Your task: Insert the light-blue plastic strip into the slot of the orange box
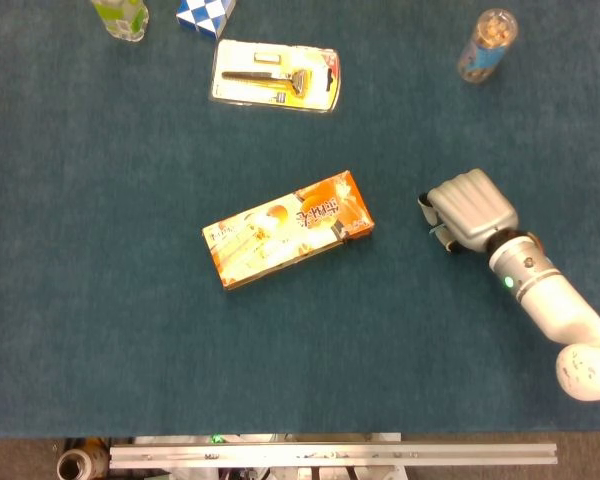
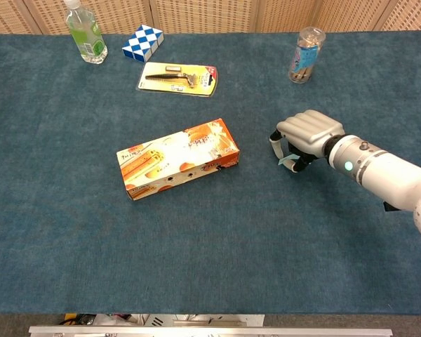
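The right hand (image 2: 305, 136) hangs just above the blue bench (image 2: 217, 239), knuckles up, its fingers curled down around the light-blue plastic strip (image 2: 288, 162), whose end shows beneath them. It sits to the right of the orange box (image 2: 177, 167), apart from it, and the box lies flat and askew mid-bench. Along the far edge stand a green bottle (image 2: 85, 33), a blue-and-white cube puzzle (image 2: 142, 42), a packaged razor (image 2: 177, 77) and a clear jar (image 2: 304, 55).

Orange box (image 2: 177, 167) lies flat, angled; light-blue strip (image 2: 288, 162) (mostly hidden) sits well right of it
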You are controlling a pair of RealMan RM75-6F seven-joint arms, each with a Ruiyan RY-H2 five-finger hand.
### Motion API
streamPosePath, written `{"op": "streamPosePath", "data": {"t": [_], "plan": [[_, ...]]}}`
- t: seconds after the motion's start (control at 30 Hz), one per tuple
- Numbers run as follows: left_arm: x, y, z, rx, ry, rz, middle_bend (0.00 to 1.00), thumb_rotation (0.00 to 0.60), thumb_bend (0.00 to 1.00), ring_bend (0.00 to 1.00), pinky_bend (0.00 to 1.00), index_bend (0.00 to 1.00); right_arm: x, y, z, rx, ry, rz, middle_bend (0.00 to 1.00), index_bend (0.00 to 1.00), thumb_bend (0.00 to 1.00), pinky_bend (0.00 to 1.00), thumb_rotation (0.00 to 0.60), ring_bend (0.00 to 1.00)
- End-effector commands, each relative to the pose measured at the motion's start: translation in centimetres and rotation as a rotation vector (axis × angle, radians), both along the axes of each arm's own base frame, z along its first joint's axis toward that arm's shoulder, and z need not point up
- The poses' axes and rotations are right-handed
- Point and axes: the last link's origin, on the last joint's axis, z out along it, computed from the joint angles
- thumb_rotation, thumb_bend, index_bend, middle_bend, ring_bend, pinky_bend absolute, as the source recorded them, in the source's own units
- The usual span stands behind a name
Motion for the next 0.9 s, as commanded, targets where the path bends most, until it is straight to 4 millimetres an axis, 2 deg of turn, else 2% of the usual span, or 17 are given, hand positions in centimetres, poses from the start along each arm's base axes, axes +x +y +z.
{"op": "streamPosePath", "data": {"t": [0.03, 0.67, 0.9], "plan": [[0.0, 0.0, 0.0, 0.000, 0.000, 0.002, 0.27, 0.600, 0.35, 0.29, 0.30, 0.08, 0.0, 0.0, 0.0, 0.000, -0.003, -0.003, 1.00, 0.53, 0.35, 1.00, 0.600, 1.00], [-0.1, 0.0, 0.0, -0.003, -0.002, 0.002, 0.27, 0.600, 0.35, 0.29, 0.30, 0.08, -0.1, 0.1, 0.2, -0.008, -0.005, -0.019, 1.00, 0.60, 0.35, 1.00, 0.600, 1.00], [-0.1, 0.0, 0.0, 0.000, 0.000, 0.000, 0.27, 0.600, 0.35, 0.29, 0.30, 0.08, 1.5, -0.1, 1.2, -0.008, -0.127, -0.059, 1.00, 0.62, 0.38, 1.00, 0.600, 1.00]]}}
